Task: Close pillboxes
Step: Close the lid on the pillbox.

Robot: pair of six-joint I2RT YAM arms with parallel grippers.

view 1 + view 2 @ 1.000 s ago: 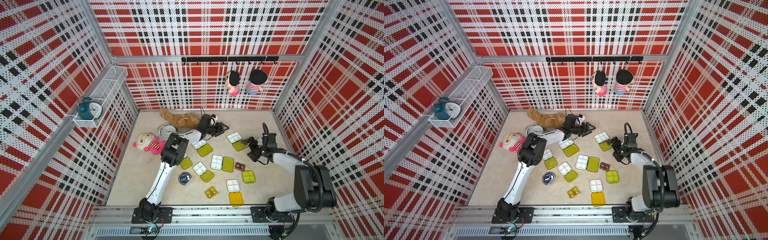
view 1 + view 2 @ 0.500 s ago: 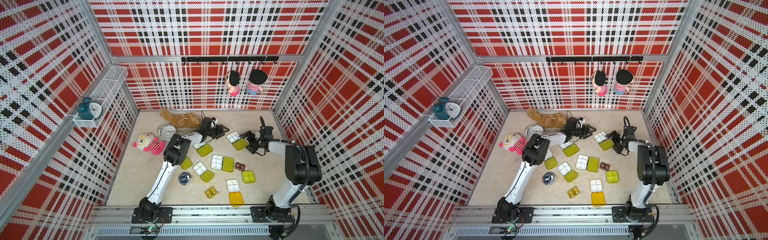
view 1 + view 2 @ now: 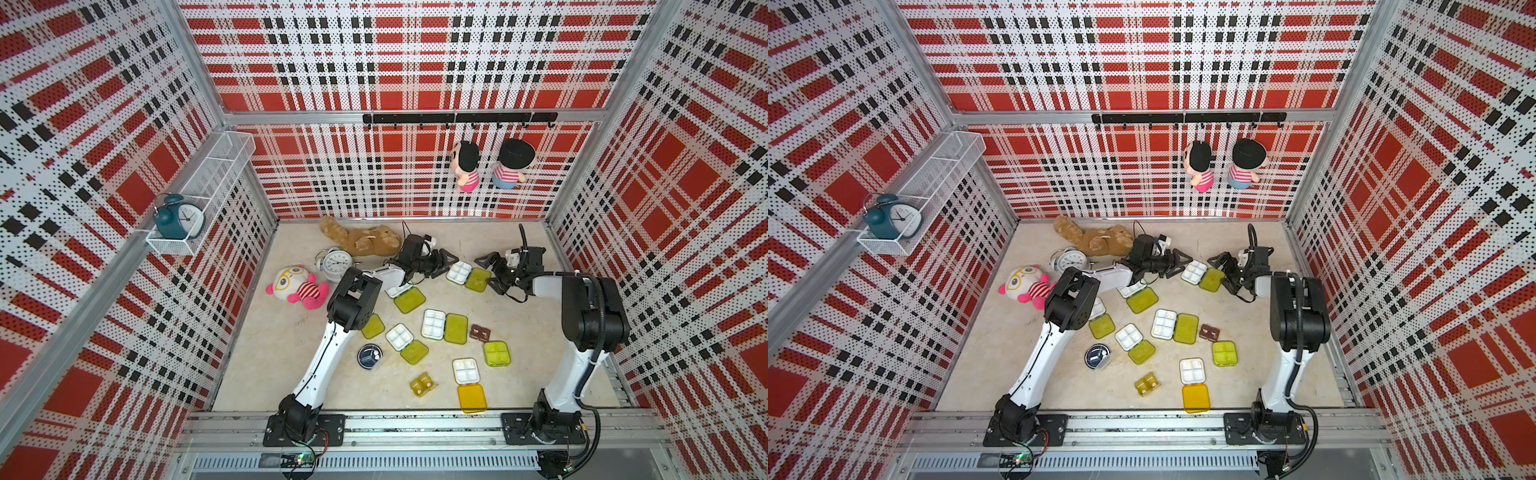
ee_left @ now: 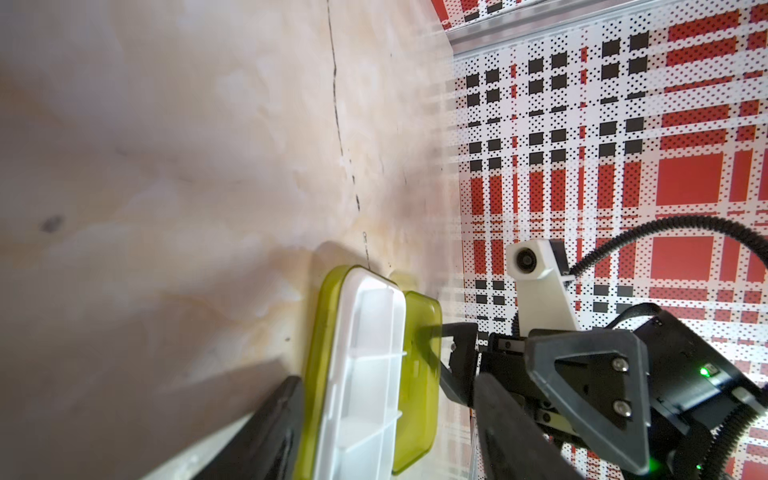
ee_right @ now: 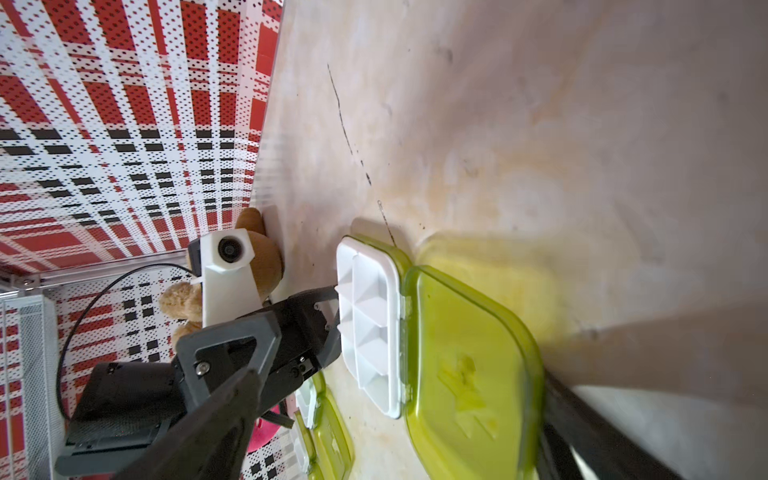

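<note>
the table (image 3: 266, 353) carries a scatter of pillboxes (image 3: 433, 324), most of them open with lids folded out flat. one green box (image 3: 497, 353) near the right arm looks shut. the step in hand is the far box (image 3: 459, 272), which sits well back on the table, not far from the brown plush (image 3: 365, 241). the two arms stretch to it from opposite sides.

the left claw (image 3: 444, 264) is partly open and grips nothing. one finger (image 5: 320, 305) touches the outer edge of the white tray (image 5: 370, 320), which looks like bracing. the right claw (image 3: 487, 272) is spread wide and empty. it sits at the green lid (image 5: 465, 365), with a finger (image 5: 573, 432) just beside the lid's free edge. i cannot tell whether that edge is off the table.

next, i'd judge, the right claw must catch the free edge low and swing the lid over its hinge onto the tray. the left claw has to stay against the tray so the light box doesn't slide. a press down should then snap it shut.
</note>
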